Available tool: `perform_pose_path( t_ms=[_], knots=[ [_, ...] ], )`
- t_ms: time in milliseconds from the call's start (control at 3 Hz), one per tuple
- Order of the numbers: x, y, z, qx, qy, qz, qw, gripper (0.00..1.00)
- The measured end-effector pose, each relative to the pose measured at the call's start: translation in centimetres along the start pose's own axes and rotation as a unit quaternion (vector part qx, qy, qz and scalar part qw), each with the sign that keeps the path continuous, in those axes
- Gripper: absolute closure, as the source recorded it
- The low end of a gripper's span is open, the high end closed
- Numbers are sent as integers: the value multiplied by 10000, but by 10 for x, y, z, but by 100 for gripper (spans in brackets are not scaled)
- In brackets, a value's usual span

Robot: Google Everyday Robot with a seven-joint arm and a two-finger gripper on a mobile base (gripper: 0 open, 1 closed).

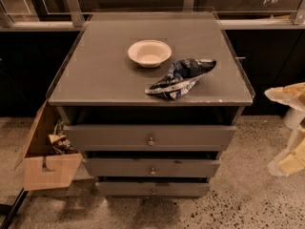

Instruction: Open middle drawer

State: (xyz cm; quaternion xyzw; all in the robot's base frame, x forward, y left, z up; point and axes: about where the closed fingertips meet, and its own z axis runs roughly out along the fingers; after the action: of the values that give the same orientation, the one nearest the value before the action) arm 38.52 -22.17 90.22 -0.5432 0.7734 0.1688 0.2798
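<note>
Drawer cabinet [143, 82]: middle drawer [119, 168], second front down, is judged not yet pulled. Gripper [289, 128] is seen right of the cabinet, well apart from it, and it is open. The knob [152, 171] at the cabinet's front centre is untouched, so reach, grasp and pull are all left.

We see open speckled floor [238, 204] in front of the grey drawer cabinet [95, 80], so the middle drawer [190, 168] and its small round metal knob [152, 171] can be approached head-on. The tallest grey drawer front [200, 137] sits just above, narrowing the way in from overhead. An open brown cardboard box [47, 171] crowds the cabinet's left side at drawer height. The blurred pale gripper [291, 128] hangs at the right edge, well apart from the fronts. A white bowl [149, 53] and a crumpled blue-and-white bag [181, 78] occupy the top.
</note>
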Motion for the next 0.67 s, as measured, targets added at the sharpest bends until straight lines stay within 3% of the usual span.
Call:
perform_pose_path(
  t_ms=[333,667],
  knots=[
    [2,22,24,44,-191,197,9996,0],
    [5,38,48,296,-27,313,9991,0]
  ],
)
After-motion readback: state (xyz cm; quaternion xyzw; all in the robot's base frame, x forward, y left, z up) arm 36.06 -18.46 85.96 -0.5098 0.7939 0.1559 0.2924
